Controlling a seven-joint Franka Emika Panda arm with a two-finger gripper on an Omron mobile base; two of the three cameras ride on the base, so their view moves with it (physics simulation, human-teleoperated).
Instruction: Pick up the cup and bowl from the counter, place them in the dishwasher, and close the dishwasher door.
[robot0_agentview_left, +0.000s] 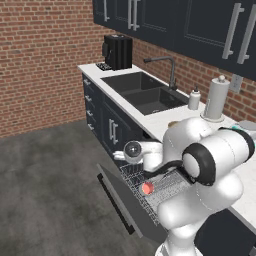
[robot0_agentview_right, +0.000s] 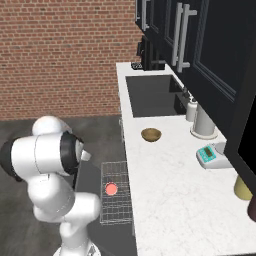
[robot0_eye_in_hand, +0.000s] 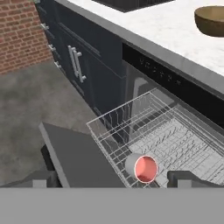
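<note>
A white robot arm reaches over an open dishwasher (robot0_agentview_left: 150, 195), whose door (robot0_eye_in_hand: 74, 157) hangs folded down toward the grey floor with its wire rack (robot0_eye_in_hand: 175, 140) pulled out above it. The cup (robot0_eye_in_hand: 142, 167) lies on its side in the rack, red inside facing outward, just beyond the gripper (robot0_eye_in_hand: 111, 179), whose jaws stand wide apart and hold nothing. The brown bowl (robot0_agentview_right: 151, 134) sits upright on the white counter (robot0_agentview_right: 170, 185), between the sink (robot0_agentview_right: 150, 95) and a small teal kitchen scale (robot0_agentview_right: 210, 155).
</note>
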